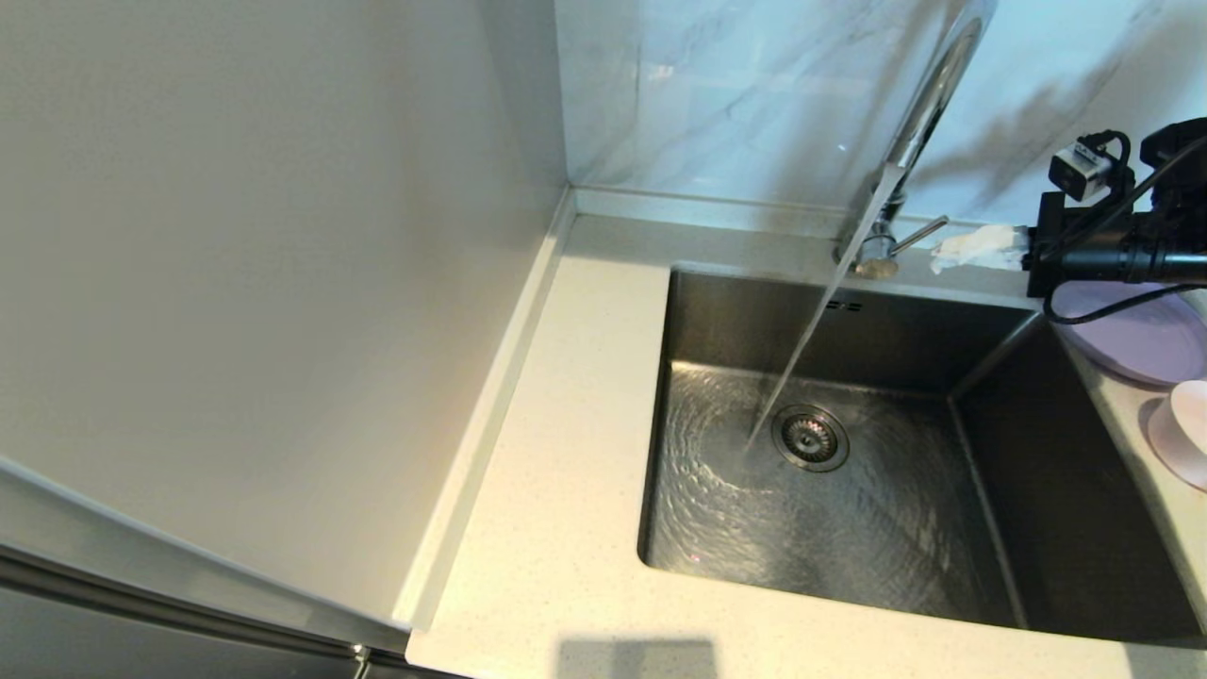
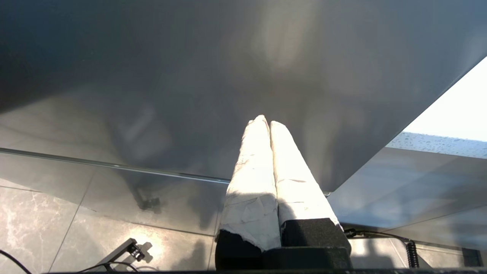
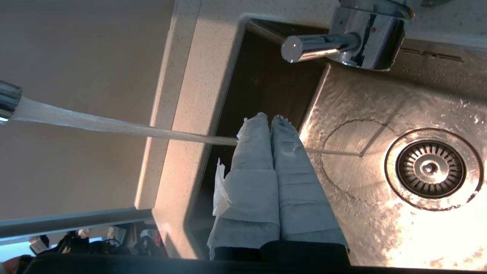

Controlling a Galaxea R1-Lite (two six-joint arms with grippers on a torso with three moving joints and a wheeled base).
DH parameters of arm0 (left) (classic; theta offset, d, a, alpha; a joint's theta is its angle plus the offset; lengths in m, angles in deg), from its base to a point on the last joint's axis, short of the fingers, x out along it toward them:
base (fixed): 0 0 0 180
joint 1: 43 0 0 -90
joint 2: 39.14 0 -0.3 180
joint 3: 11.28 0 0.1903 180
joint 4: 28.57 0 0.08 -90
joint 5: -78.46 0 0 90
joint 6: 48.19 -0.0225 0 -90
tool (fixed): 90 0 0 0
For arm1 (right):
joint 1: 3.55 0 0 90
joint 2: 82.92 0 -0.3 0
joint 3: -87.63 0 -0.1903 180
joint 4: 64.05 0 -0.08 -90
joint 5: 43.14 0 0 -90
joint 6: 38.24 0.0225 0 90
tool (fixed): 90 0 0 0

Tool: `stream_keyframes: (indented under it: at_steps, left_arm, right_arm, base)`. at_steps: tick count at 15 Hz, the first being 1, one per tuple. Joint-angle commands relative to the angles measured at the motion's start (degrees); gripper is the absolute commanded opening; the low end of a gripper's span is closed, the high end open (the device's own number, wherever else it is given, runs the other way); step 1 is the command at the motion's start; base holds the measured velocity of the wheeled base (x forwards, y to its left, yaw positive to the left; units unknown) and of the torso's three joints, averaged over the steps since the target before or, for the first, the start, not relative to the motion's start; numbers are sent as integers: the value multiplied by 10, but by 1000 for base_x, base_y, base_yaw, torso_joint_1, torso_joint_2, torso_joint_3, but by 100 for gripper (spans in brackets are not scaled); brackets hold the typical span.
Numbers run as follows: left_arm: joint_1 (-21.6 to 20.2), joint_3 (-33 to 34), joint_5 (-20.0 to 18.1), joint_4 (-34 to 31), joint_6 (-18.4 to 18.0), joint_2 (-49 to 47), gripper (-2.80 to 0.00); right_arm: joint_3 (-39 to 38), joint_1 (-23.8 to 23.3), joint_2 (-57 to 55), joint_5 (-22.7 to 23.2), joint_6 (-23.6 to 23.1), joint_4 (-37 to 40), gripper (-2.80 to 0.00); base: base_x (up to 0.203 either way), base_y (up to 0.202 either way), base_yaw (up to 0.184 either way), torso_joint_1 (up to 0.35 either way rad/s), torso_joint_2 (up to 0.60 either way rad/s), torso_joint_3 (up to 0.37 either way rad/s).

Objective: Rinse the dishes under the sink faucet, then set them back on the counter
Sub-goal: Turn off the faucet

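Water streams (image 1: 801, 349) from the chrome faucet (image 1: 929, 104) into the steel sink (image 1: 1066, 509), landing beside the round drain (image 1: 809, 437). On the counter (image 1: 566, 424) to the right of the basin lie the dishes: a lilac plate (image 1: 1146, 339) and a small pink dish (image 1: 1190, 429), both cut off by the picture's edge. My right gripper (image 1: 948, 255), its fingers wrapped in white, is shut and empty just right of the faucet's lever (image 1: 919, 236). In the right wrist view it (image 3: 271, 118) hangs over the basin (image 3: 365, 114) below the lever (image 3: 319, 45). My left gripper (image 2: 266, 121) is shut and empty, away from the sink.
A tall pale wall panel (image 1: 236, 283) borders the counter on the left, and a marbled backsplash (image 1: 735, 94) stands behind the faucet. The left gripper faces a grey cabinet face (image 2: 228, 76) above a tiled floor (image 2: 57, 228).
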Motion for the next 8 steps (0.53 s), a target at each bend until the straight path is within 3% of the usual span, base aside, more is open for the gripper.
stream_keyframes:
  at_steps: [1, 8]
  left_arm:
    - [0, 0, 0, 0, 0, 0, -280]
    - [0, 0, 0, 0, 0, 0, -280]
  right_arm:
    - [0, 0, -7, 4, 4, -10, -280]
    - [0, 0, -14, 5, 13, -61, -280]
  base:
    - [0, 0, 0, 0, 0, 0]
    - [0, 0, 0, 0, 0, 0]
